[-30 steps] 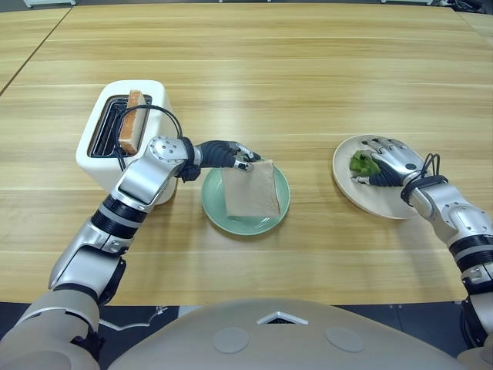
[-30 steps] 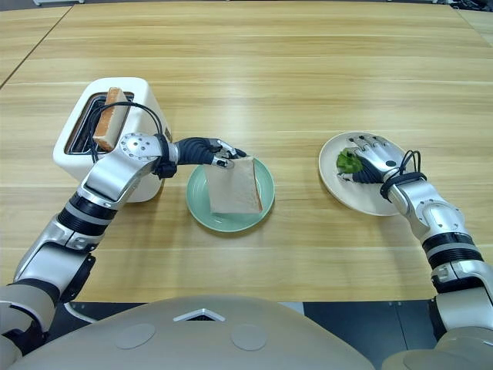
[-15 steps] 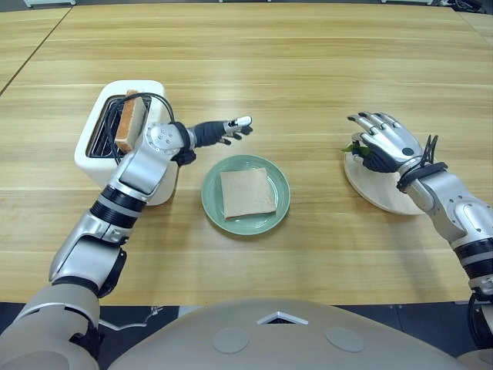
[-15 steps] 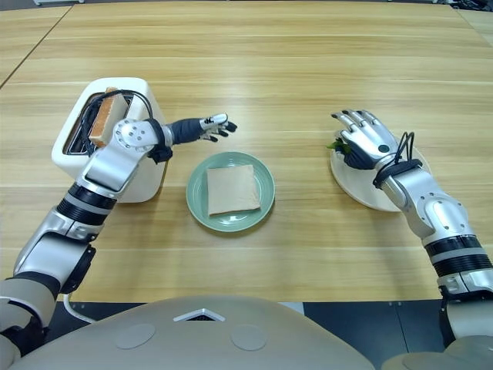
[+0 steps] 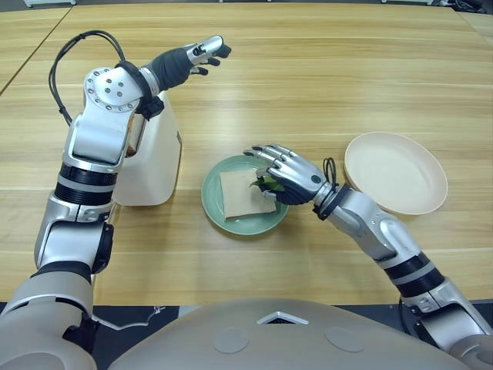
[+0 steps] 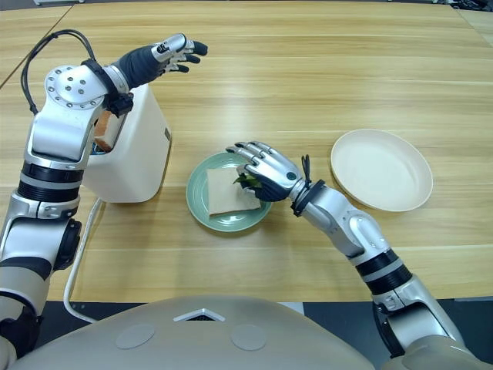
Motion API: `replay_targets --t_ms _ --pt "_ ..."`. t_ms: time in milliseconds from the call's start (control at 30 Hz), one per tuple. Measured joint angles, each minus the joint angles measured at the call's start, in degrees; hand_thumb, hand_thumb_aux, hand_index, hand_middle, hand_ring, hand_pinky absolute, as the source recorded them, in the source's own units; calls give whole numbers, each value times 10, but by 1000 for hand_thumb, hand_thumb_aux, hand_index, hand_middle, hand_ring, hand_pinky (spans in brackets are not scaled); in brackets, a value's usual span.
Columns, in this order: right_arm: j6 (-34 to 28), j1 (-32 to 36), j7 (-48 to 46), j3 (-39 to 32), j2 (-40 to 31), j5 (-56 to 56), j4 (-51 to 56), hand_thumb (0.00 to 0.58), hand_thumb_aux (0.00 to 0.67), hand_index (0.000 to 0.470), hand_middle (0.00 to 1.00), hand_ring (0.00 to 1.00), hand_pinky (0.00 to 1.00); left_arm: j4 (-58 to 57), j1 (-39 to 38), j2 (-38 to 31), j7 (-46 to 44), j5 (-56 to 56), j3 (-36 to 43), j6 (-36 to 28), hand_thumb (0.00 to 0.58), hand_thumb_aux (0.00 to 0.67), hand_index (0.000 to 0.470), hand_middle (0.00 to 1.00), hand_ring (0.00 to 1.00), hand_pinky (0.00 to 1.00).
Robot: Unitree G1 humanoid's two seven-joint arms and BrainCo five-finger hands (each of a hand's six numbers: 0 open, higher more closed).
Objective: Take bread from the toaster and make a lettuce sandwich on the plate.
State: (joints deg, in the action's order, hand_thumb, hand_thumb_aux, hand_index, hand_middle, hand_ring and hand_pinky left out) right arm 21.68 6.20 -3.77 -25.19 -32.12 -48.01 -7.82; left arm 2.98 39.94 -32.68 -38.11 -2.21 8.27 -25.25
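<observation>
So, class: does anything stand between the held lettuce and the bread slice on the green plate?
Nothing visible does: the right hand holds the lettuce right over the bread slice, and the left hand is far off.

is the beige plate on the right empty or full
Empty: the beige plate shows bare surface; the lettuce sits in the right hand over the bread.

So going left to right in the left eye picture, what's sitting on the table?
Toaster → green plate with the bread slice on it → beige plate.
</observation>
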Motion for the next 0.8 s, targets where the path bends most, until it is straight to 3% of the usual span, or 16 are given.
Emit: replay_targets --t_ms 300,567,600,633,667,800 --pt "14 12 23 -26 64 -15 28 580 670 470 0 0 0 19 -7 -3 4 1 -20 0 0 0 0 0 0 0" --pt "31 25 59 -41 80 -38 73 580 670 470 0 0 0 44 -34 -4 6 1 -34 -2 0 0 0 0 0 0" --pt "33 24 59 -42 80 -38 74 578 633 444 0 0 0 46 -38 -5 8 1 -36 -2 0 0 0 0 0 0" --pt "33 22 58 -43 80 -38 74 265 176 123 0 0 0 46 -42 -7 10 0 -38 -1 0 0 0 0 0 0" --pt "33 20 55 -44 78 -39 74 0 0 0 0 0 0 47 -44 -12 13 -4 -39 1 0 0 0 0 0 0" --pt "22 -5 31 -28 49 -42 42 0 0 0 0 0 0 72 -74 -123 71 -173 -24 62 0 0 0 0 0 0"
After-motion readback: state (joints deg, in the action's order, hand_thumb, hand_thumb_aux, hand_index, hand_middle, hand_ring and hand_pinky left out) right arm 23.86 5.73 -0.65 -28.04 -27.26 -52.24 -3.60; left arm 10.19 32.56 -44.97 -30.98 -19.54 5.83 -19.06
